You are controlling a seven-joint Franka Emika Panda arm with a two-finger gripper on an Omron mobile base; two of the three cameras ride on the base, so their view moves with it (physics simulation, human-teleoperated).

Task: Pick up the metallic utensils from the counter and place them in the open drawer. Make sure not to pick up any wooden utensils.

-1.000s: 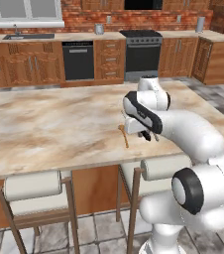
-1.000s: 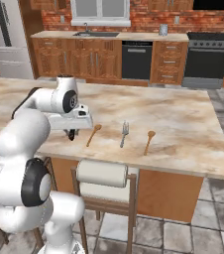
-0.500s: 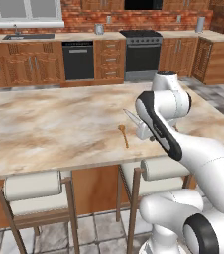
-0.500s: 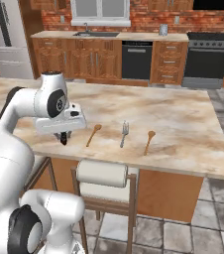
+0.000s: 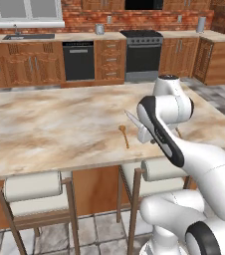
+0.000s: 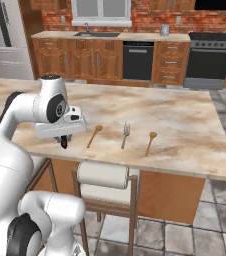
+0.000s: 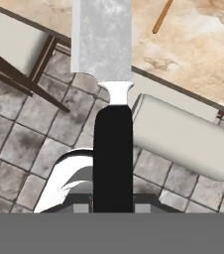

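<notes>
Swinging back toward the near edge of the counter (image 6: 185, 125) since a second ago, the arm now carries the gripper (image 6: 63, 143) past that edge, above the padded stool (image 7: 183, 136) and tiled floor. Its jaws are clenched on the black handle of the knife (image 7: 106, 74), blade pointing ahead. Farther in on the stone lie a wooden spoon (image 6: 94, 135), the metal fork (image 6: 125, 134) and another wooden spoon (image 6: 150, 141).
</notes>
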